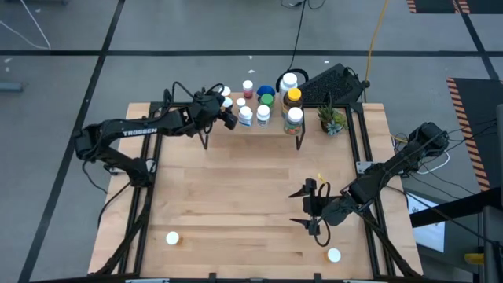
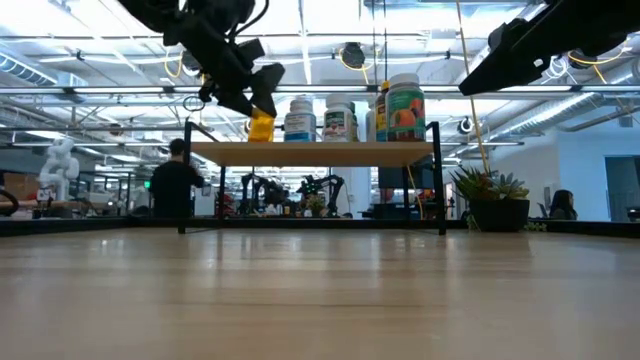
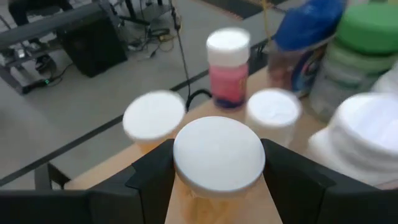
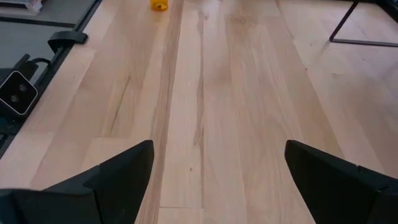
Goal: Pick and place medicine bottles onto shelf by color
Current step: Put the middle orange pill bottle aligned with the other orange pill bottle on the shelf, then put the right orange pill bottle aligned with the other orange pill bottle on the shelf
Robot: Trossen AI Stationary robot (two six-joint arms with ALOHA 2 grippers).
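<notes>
The shelf (image 2: 320, 152) stands at the table's far edge and carries several medicine bottles (image 1: 267, 96), white, blue, green and amber. My left gripper (image 1: 228, 116) is at the shelf's left end, shut on a yellow-orange, white-capped bottle (image 2: 261, 126). The bottle's base is at the level of the shelf board. Two white-capped bottles (image 1: 172, 238) (image 1: 334, 255) stand on the table near its front edge. My right gripper (image 1: 314, 208) hovers open over the table's right half, with nothing between its fingers. My left gripper pinches the yellow-orange bottle at its white cap (image 3: 219, 155), one finger (image 3: 152, 177) on each side. The fingers come slanting from the table's left. The bottle is upright. I cannot tell whether its base rests on the shelf board.
A small potted plant (image 1: 332, 119) stands right of the shelf. A tiny yellow object (image 4: 159, 5) is on my right gripper. On the shelf, a pink bottle (image 3: 227, 68) and other white caps crowd close around the held bottle. The table's middle is bare wood (image 1: 236, 189).
</notes>
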